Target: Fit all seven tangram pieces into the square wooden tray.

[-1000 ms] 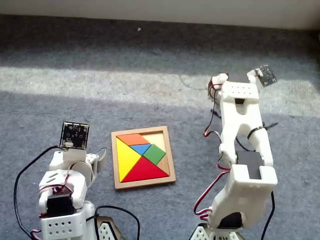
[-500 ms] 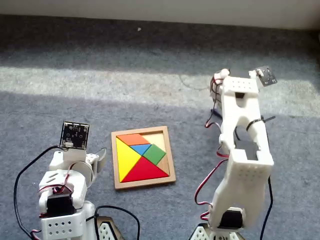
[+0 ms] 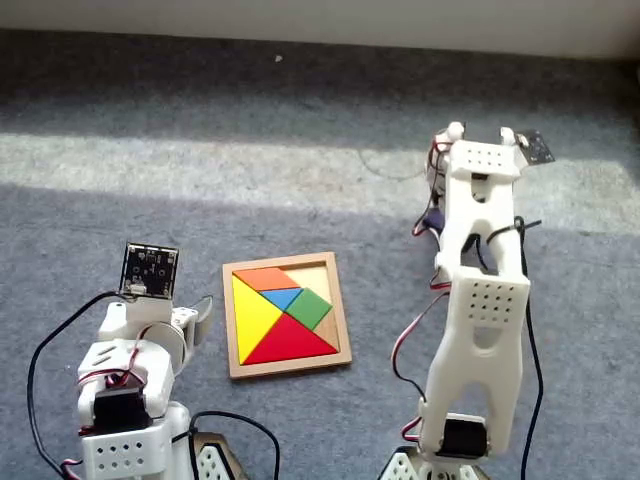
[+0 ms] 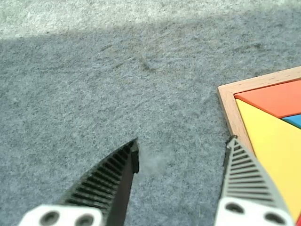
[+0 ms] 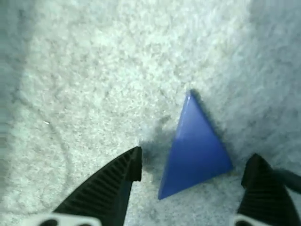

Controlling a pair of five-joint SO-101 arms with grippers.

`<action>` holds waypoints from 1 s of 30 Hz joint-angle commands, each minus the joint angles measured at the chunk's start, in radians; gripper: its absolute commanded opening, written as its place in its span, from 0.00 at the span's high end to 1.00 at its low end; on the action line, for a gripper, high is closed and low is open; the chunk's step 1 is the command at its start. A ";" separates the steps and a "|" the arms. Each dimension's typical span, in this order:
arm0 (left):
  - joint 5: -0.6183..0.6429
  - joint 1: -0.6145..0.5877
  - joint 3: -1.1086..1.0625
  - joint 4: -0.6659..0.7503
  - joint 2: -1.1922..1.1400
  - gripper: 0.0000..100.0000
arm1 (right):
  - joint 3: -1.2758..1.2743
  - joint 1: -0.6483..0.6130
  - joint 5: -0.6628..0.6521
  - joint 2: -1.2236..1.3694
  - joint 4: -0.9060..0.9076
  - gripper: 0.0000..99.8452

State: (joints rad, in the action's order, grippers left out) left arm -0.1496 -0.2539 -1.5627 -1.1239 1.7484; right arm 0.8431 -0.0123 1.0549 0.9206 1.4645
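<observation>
The high camera looks steeply down on the table (image 3: 150, 120), with both arm bases at its near edge. Each wrist camera sits just behind its own hand and looks down from close above the table. The left hand (image 4: 183, 140) is beside a corner of the tray (image 4: 226, 101), which the high view also shows. The right hand (image 5: 195, 154) straddles a blue triangle (image 5: 197, 136).

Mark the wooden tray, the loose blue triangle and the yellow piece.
wooden tray (image 3: 339, 300), high view, right rim.
blue triangle (image 5: 194, 151), right wrist view, centre of face.
yellow piece (image 3: 252, 317), high view, its middle.
</observation>
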 commanded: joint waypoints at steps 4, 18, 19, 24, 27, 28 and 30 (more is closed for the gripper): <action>-0.008 0.015 0.005 0.003 0.012 0.71 | 0.260 0.013 0.009 0.102 0.110 0.67; -0.008 0.015 0.005 0.002 0.012 0.71 | 0.415 0.005 0.008 0.208 0.196 0.71; -0.008 0.015 0.005 0.002 0.012 0.71 | 0.415 0.005 0.008 0.209 0.194 0.74; -0.008 0.015 0.005 0.002 0.012 0.71 | 0.415 0.010 0.008 0.209 0.189 0.88; -0.008 0.015 0.005 0.002 0.012 0.71 | 0.415 0.010 0.008 0.209 0.189 0.89; -0.008 0.015 0.005 0.002 0.012 0.71 | 0.415 0.010 0.008 0.209 0.189 0.89; -0.008 0.015 0.005 0.002 0.012 0.71 | 0.417 0.010 0.008 0.202 0.197 0.89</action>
State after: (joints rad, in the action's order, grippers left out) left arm -0.1496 -0.2539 -1.5627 -1.1239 1.7484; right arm 1.2129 -0.0015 1.0549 1.1462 1.6640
